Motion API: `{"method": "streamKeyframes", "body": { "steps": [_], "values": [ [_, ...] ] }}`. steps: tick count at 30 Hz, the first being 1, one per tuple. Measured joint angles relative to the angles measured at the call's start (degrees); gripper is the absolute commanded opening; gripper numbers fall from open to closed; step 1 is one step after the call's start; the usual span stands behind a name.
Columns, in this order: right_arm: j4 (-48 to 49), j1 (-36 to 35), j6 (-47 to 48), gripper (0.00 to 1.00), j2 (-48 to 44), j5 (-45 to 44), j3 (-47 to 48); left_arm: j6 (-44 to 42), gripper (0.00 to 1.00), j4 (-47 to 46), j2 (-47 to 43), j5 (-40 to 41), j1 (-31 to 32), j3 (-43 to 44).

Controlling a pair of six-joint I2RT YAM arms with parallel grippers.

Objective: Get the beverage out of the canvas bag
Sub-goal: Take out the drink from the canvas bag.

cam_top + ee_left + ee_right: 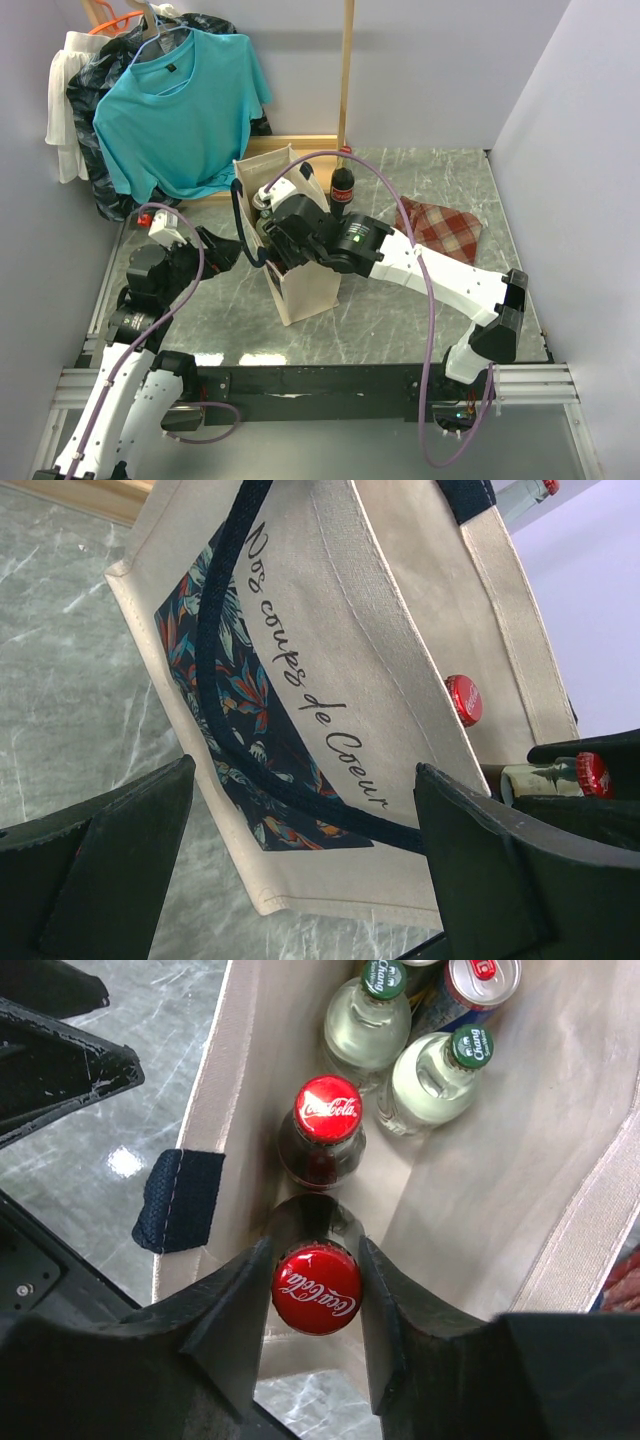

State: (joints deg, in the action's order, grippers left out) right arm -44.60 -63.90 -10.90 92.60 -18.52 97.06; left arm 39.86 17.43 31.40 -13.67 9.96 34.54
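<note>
Canvas bag (305, 290) stands upright near the middle of the worktop (380, 330), somewhat toward its left edge. Right gripper (315, 1265) reaches down into the bag's open top, its fingers pressed against both sides of the red cap of a Coca-Cola bottle (317, 1290) at one end of the bag. Left gripper (305, 770) is spread wide, facing the bag's printed side. A second cola bottle (330, 1125), two green-capped bottles (372, 1020) and a can (480, 985) stand further along inside.
</note>
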Motion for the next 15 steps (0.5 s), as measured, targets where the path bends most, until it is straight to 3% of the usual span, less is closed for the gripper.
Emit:
{"method": "streamKeyframes", "body": {
  "steps": [11,15],
  "values": [
    [0.1,0.2,-0.4,0.0,0.0,0.4,0.0,-0.1,0.96,0.0,0.3,0.0,0.0,0.0],
    [0.3,0.2,-0.3,0.0,0.0,0.4,0.0,-0.1,0.96,0.0,0.3,0.0,0.0,0.0]
  ]
}}
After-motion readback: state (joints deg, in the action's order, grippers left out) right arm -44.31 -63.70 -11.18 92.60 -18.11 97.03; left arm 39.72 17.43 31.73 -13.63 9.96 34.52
